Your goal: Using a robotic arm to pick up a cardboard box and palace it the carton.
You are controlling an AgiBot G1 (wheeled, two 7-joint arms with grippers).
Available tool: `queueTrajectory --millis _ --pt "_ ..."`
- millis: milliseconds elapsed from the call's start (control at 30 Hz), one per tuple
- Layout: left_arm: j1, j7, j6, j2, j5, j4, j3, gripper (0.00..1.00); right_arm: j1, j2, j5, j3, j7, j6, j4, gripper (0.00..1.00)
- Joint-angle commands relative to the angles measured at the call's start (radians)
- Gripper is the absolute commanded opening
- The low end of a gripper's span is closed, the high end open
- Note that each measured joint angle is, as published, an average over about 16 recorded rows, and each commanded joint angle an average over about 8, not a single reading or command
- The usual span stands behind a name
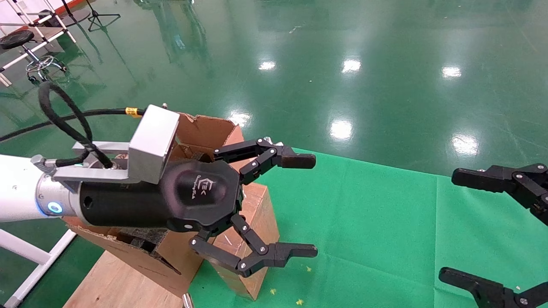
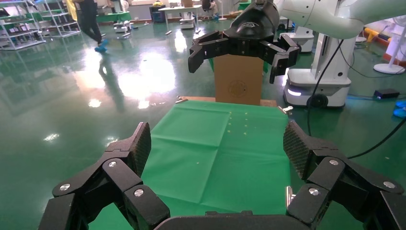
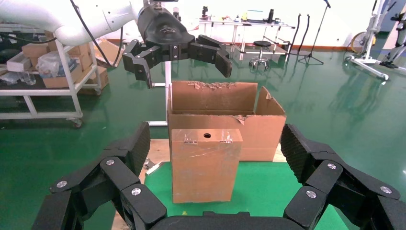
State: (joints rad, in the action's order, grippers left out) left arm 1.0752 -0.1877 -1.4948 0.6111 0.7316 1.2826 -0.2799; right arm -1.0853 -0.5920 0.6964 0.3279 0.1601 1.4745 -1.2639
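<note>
Left gripper (image 1: 306, 205) at centre of the head view, jaws spread wide and empty, held up in the air above the cardboard box (image 1: 252, 239) and the carton (image 1: 201, 137). Cardboard box standing upright on the near left edge of the green counter (image 1: 376, 222), a little in front of the carton's front wall; in the right wrist view, box (image 3: 206, 165) at centre, taped, small round hole near its top, carton (image 3: 225, 112) directly behind with ragged flaps up. Dark foam just visible inside the carton at lower left of the head view.

Step in hand, by judgement: about to reach for the box, not yet grasped. To do it well: lower over the box top, centre the jaws across the narrow faces, keep clear of the carton's torn front flap, close firmly on flat cardboard rather than on slick tape, lift straight up before moving over the carton opening. Risk: tipping the tall box or snagging the flap.

Right gripper (image 1: 492, 233) parked at the right edge of the head view, jaws open, empty, over the green cloth.

Green cloth covering the counter, a few yellow specks on it. Around it a glossy green floor with bright lamp reflections; stool and tripod stands at upper left of the head view; racks, shelving and another white robot base in the wrist views.
</note>
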Motion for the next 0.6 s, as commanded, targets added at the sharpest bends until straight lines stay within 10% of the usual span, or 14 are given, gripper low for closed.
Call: queueTrajectory --millis 33,600 --pt "0.000 0.000 0.000 0.000 0.000 0.000 0.000 1.00 0.000 0.000 0.000 0.000 0.000 0.000 0.000 1.00" --pt "0.000 0.000 0.000 0.000 0.000 0.000 0.000 1.00 0.000 0.000 0.000 0.000 0.000 0.000 0.000 1.00"
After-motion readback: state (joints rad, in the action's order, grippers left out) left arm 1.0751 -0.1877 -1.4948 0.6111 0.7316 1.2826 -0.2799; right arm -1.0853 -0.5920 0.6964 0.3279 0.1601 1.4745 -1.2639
